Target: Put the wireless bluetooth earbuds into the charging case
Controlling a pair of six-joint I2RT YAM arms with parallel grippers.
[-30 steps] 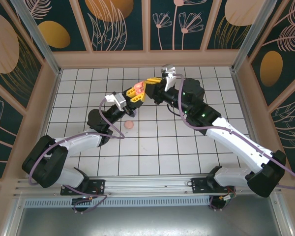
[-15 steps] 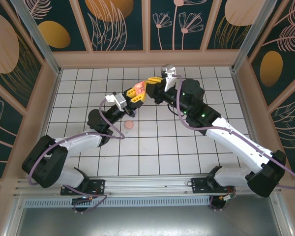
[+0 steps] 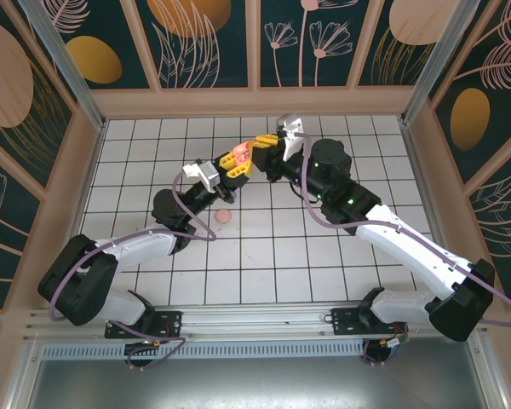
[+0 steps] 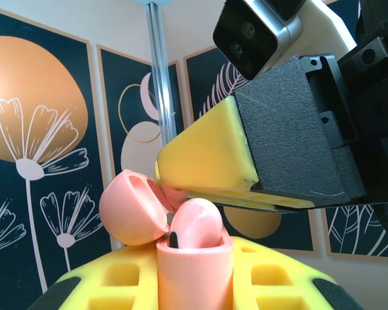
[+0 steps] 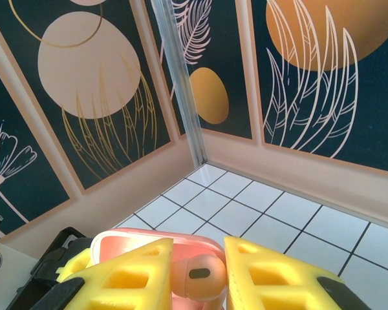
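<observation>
Earbud point(image 4: 197, 223) location: seated in the open charging case point(image 4: 194, 274), which is held above the tiled floor point(image 3: 324, 247) near the middle of the work area, where the two arms meet.

Orientation, left wrist view: the salmon-pink earbud stands with its long axis vertical in the frame. The rounded head points up and projects above the case rim. The lower part is hidden inside the case. A small dark mark shows on the left side of the head, just above the rim.

Orientation, right wrist view: the earbud point(image 5: 197, 274) turns a dark oval mark toward the camera. The pink charging case point(image 5: 142, 244) sits directly behind it.

Lid point(image 4: 130, 208): hinged open and tilted back to the left of the earbud, with its hollow side facing up and to the right.

Left gripper point(image 3: 236, 163): closed on the charging case point(image 3: 238, 154), with a yellow finger on each side of the case body.

Right gripper point(image 5: 197, 279): part open around the earbud, which sits between the two yellow fingers but is not yet gripped. In the left wrist view one yellow finger point(image 4: 207, 158) enters from the upper right, its tip just above the earbud head and beside the lid.

Other item: a small salmon-pink item point(image 3: 225, 217) lies on the floor beside the left forearm. It is too small to identify.
</observation>
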